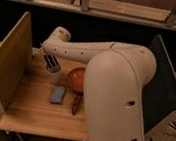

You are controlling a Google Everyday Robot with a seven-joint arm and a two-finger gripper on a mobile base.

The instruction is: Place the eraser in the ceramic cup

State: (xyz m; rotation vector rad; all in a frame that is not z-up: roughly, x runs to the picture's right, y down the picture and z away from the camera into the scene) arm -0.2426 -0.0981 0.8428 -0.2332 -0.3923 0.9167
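the gripper (51, 60) is seen at the far left of the wooden table (28, 113), its jaws clamped on the eraser (49, 58), a narrow dark block with a pale stripe, held at a slant. the eraser is poised right over the cup (54, 73), which stands just below it, and its lower end looks to be at the rim or just inside; which of the two cannot be told.

the step in hand is judged to be the drop into the cup. it would be done best with the eraser centred over the mouth and lowered until its lower end is well inside before the jaws are opened. the cup is small and could be tipped by a sideways nudge, so a straight descent is called for.

an orange bowl (76, 78) sits just right of the cup, a blue-grey pad (57, 95) lies nearer, and a dark reddish bar (76, 105) lies beside the pad. none should be touched.
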